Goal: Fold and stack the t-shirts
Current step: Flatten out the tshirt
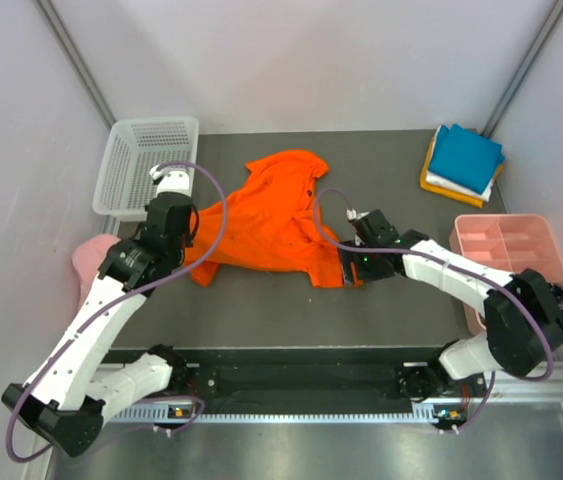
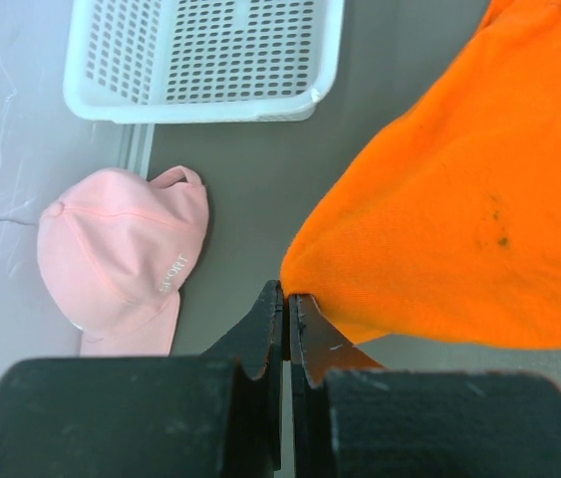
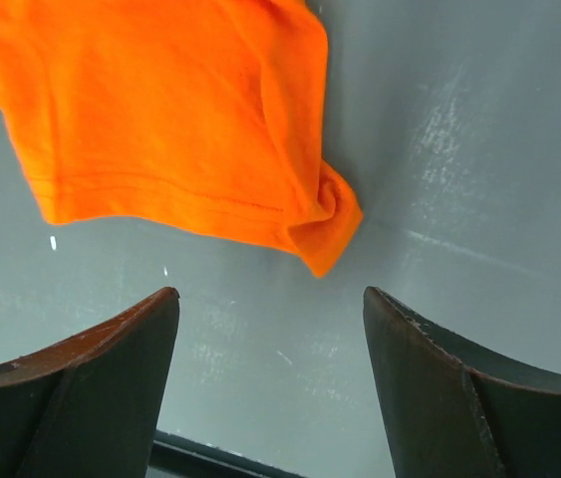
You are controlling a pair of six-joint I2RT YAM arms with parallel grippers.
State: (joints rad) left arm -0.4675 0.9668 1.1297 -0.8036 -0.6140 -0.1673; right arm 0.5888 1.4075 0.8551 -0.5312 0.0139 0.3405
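The bright orange t-shirt (image 1: 266, 215) lies crumpled in the middle of the table. My left gripper (image 1: 189, 238) is at its left edge, shut on a fold of the orange fabric (image 2: 439, 229); in the left wrist view the gripper (image 2: 288, 295) has its jaws pressed together with the cloth pinched at the tips. My right gripper (image 1: 353, 266) is open and empty at the shirt's near right corner (image 3: 325, 224); in the right wrist view the gripper (image 3: 270, 299) is just short of that corner. Folded teal (image 1: 466, 155), white and amber yellow shirts are stacked at the back right.
A white mesh basket (image 1: 146, 165) stands at the back left, also in the left wrist view (image 2: 200, 60). A pale pink cap (image 1: 91, 258) lies at the left table edge (image 2: 121, 259). A pink divided tray (image 1: 516, 260) is at the right.
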